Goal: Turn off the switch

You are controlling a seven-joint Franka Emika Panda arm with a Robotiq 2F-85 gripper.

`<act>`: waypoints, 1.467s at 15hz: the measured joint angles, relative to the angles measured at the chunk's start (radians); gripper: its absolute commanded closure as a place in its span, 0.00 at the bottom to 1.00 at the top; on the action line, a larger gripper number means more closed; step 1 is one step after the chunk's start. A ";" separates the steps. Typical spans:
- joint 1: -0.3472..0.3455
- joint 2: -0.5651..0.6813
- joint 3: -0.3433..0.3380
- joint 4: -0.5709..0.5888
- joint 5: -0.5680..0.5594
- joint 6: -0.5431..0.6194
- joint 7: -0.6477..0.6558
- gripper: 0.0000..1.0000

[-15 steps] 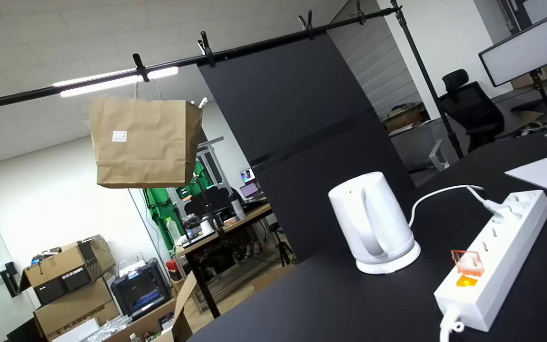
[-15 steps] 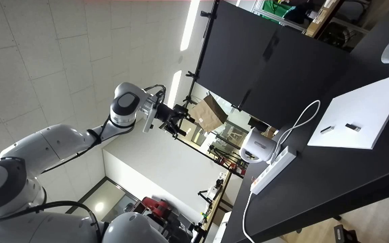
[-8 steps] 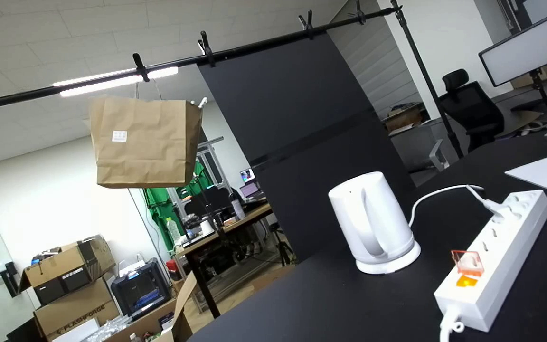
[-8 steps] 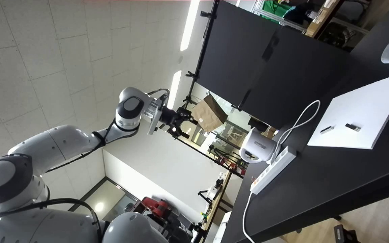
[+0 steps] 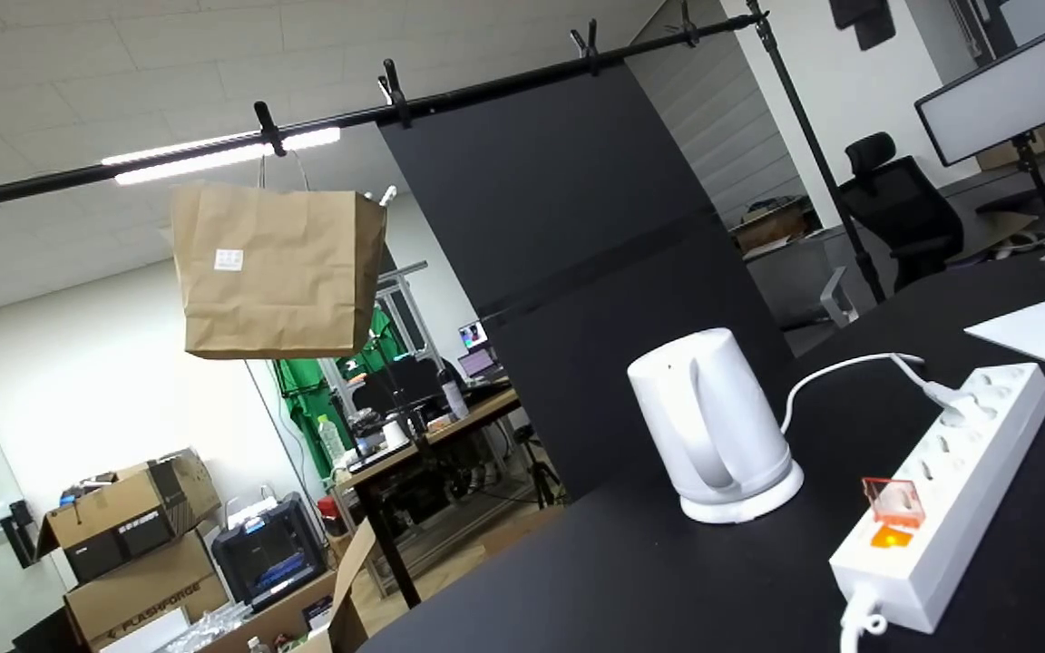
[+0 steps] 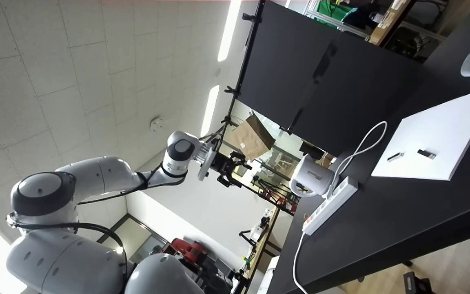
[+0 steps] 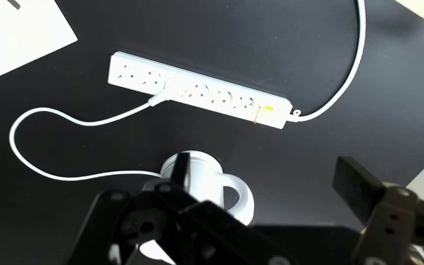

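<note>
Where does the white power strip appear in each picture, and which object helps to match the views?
In an exterior view: the power strip, at lower right.
In an exterior view: the power strip, right of and below the centre.
In the wrist view: the power strip, slanting across the upper middle.
Shared landmark: the white kettle, in all three views, partly hidden in the wrist view.

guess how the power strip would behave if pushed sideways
The power strip lies long and flat, so it probably won't tip. It may slide, as nothing visible clamps it to the table. The cord plugged into it loops loosely, so would likely tug little at first.
</note>
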 measured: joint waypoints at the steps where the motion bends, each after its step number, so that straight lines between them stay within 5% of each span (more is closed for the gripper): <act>1: 0.010 0.023 0.019 0.002 -0.010 0.011 0.000 0.00; 5: 0.041 0.093 0.077 0.011 -0.064 0.020 0.010 0.00; 20: 0.036 0.100 0.071 0.010 -0.077 0.050 0.006 0.00; 21: 0.036 0.107 0.071 0.010 -0.077 0.070 0.006 0.25; 22: 0.036 0.117 0.071 0.010 -0.078 0.097 0.006 0.25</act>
